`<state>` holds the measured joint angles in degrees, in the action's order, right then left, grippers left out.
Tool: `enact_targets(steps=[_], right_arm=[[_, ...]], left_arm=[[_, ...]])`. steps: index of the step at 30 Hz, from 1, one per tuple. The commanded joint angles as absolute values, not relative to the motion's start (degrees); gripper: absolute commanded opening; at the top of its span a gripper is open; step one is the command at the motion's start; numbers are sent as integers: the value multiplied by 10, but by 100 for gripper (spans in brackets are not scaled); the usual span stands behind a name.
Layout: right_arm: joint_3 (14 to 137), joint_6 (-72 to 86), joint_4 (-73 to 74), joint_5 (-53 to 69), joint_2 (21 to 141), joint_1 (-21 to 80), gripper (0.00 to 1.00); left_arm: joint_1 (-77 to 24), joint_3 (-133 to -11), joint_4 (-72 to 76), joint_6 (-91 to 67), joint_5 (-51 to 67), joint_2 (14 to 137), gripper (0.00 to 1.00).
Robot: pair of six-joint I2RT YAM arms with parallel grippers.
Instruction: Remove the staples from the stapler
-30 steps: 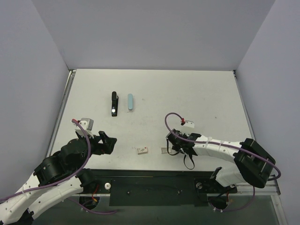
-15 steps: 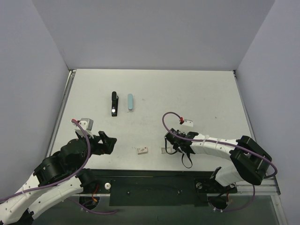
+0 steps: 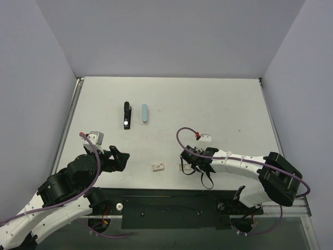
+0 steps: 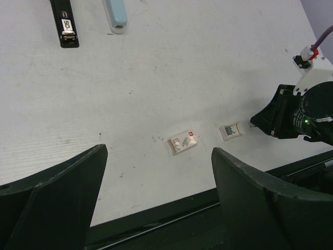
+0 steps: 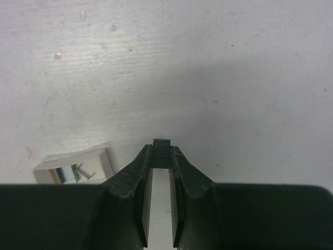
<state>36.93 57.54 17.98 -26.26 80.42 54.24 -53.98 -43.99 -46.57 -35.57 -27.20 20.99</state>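
Right claw (image 5: 162, 159): narrowed almost shut, both fingertips pressed on the sides of a small dark ridged strip (image 5: 162, 146), low over the table (image 5: 218, 62).
Right claw, from above: down at the near edge (image 3: 187, 162), tips pointing left.
Open tray (image 5: 78, 167): just left of those fingertips, a little white box lying open with something metallic glinting inside. It is apart from the claw, not touching.
Labelled box (image 4: 182, 142): a small white packet with a red mark, flat on the table just left of the open tray (image 4: 231, 130).
Left claw (image 4: 158, 152): spread wide and gripping nothing, looking across the table from the near left corner.
Stapler (image 3: 126, 115): far from both claws, mid-left on the table, a black bar lying flat with a bright metal end facing the arms.
Pale blue piece (image 3: 144, 113): lies just right of the stapler, parallel, with a thin gap between them.
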Motion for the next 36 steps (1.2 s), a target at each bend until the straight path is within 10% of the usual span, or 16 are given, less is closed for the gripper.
enact_targets(steps=[1,36], right_arm=[[408,570,241,-305,776,573,6],[452,525,168,-284,842,637,9]], left_arm=[[-542,-452,-463,-356,-272,205,92],[-542,-451,-463,-355,-272,200,92]])
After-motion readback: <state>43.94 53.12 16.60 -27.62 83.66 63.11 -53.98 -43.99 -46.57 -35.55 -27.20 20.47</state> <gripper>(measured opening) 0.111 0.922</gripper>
